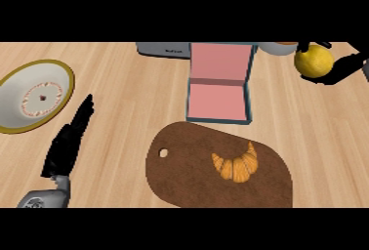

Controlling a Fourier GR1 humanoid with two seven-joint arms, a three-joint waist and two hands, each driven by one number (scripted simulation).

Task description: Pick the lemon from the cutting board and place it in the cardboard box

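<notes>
Yellow lemon (314, 61) is gripped by the right hand (346, 66), black fingers curled round it, at the far right of the wooden counter, to the right of the box (216, 97) and well apart from the brown cutting board (191, 168), on which a croissant (239, 165) lies. Box is seen open, pink inside, just beyond the board's far edge. Left hand (69, 141) is kept flat, fingers straight, nothing held, between the gold-rimmed plate (18, 93) and the board.

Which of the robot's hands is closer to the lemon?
The right. The right hand is curled round the lemon at the view's upper right. The left hand lies open far off at the left, beside the plate.
</notes>
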